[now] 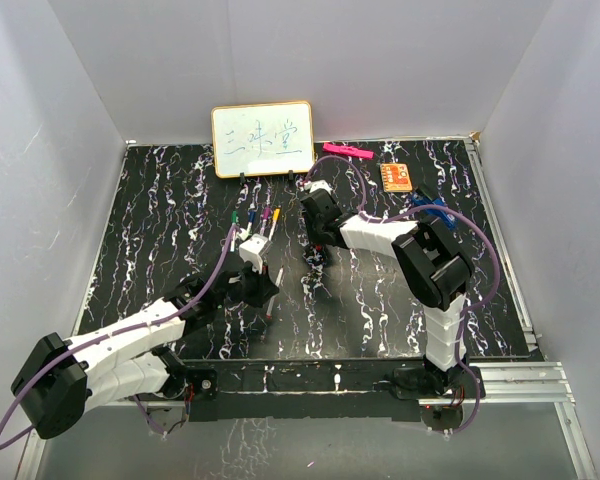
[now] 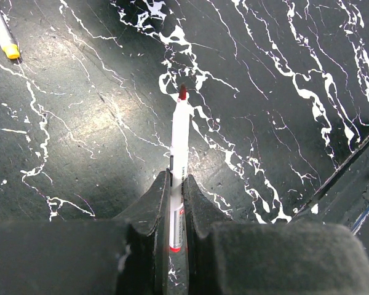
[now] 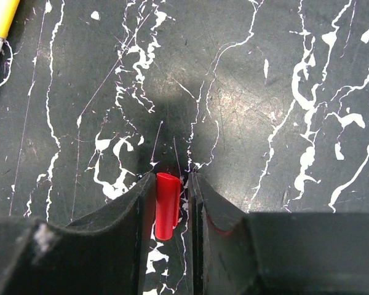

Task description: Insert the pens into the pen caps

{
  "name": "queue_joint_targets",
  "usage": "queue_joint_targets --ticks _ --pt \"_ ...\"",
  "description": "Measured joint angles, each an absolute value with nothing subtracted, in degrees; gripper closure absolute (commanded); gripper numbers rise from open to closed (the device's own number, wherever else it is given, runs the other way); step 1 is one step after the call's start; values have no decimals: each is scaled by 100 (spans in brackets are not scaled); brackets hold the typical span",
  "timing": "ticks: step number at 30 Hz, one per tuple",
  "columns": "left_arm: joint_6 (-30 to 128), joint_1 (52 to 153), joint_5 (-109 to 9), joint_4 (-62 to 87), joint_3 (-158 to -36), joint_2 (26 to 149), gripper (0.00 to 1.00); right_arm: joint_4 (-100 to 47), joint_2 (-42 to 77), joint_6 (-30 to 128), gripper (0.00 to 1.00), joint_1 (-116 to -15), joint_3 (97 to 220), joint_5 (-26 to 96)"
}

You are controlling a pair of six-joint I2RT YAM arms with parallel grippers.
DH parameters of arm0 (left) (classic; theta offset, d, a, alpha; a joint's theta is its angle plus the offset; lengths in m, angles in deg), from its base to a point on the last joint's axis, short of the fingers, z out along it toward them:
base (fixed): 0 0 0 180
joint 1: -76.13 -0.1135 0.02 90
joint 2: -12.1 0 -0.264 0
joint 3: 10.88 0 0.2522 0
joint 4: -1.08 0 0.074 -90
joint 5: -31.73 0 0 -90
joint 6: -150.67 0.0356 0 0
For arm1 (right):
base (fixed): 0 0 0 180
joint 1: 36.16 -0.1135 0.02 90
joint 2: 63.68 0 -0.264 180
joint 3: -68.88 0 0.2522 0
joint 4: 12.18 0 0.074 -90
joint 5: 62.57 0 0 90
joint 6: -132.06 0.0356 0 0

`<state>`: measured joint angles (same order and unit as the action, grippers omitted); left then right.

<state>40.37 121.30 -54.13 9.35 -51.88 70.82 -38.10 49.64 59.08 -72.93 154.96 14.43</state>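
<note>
My left gripper is shut on a white pen with a bare red tip that points away from the jaws, well above the black marbled table. My right gripper straddles a short red pen cap lying on the table. The cap rests against the left finger, and a narrow gap shows to the right finger. In the top view several other pens lie side by side behind the left gripper, with the right gripper close to its right.
A small whiteboard stands at the back edge. A flat pink bar, an orange card and a blue clip-like object lie at the back right. A yellow-ended pen lies left of the right gripper.
</note>
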Motion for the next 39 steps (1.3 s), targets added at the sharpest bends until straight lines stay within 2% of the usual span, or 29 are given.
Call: queue_joint_targets --ticks 8,22,24,26,39 --pt "4061 12130 -5470 937 -5188 7082 100 -3832 4953 5989 79 -7318 15478 1428" --pt "4127 12130 -5547 976 -5208 7082 100 -3972 4820 6212 79 -7462 15314 1362" --pt "4142 12130 -5553 976 -5212 7082 100 -3974 4811 6216 84 -7481 15301 1340" --pt "4160 12130 -5557 979 -5225 7084 100 -3987 4811 6221 100 -7484 15301 1323" --pt "4203 12130 -5592 979 -5315 7163 100 -4298 4848 6275 100 -7495 15496 1264"
